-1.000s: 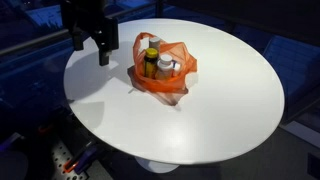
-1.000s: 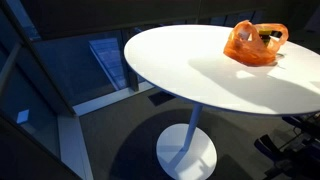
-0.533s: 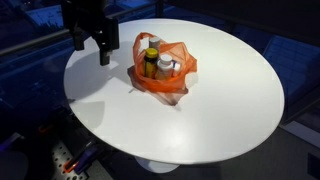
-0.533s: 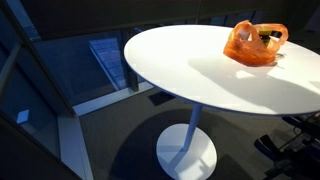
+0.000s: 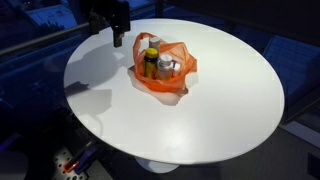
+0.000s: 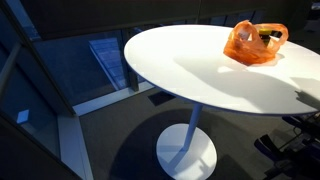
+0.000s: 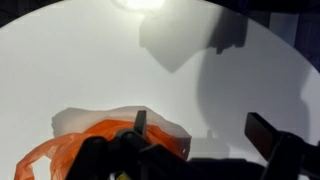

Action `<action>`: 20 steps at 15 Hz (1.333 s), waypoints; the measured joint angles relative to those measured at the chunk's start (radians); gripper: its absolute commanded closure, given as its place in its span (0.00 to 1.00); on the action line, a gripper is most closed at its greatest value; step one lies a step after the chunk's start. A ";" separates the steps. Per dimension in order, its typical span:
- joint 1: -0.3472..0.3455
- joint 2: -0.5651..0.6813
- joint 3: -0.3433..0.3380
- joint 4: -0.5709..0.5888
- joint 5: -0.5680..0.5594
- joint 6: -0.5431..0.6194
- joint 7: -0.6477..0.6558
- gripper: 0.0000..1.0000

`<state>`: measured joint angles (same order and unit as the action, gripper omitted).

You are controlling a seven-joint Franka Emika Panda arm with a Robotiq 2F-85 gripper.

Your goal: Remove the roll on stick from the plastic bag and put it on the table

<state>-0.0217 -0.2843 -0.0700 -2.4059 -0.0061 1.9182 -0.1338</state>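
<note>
Filling most of both exterior views: a round white table (image 5: 225,120) (image 6: 200,75) on a single pedestal. Toward one side of its top, sitting on the surface: a crinkly orange plastic bag (image 5: 163,86) (image 6: 250,48), mouth open upward, handles loose. Seen again at the lower edge of the wrist view (image 7: 55,152), with bare tabletop (image 7: 100,60) beyond. Above the rim in an exterior view, near the bag but clear of it: the dark gripper (image 5: 106,33), its 2 fingers spread wide, empty, white tabletop and the bag's edge between them in the wrist view (image 7: 200,135). Upright inside the bag: several bottles, among them a yellow-capped brown bottle (image 5: 150,60) and, touching it, a white-capped bottle (image 5: 166,68). Roll on stick: not told apart among the bag's contents at this size.
</note>
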 measured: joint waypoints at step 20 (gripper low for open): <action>-0.012 0.439 0.014 0.394 0.041 0.268 0.223 0.00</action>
<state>-0.0338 0.1547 -0.0561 -2.0124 0.0345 2.1863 0.0894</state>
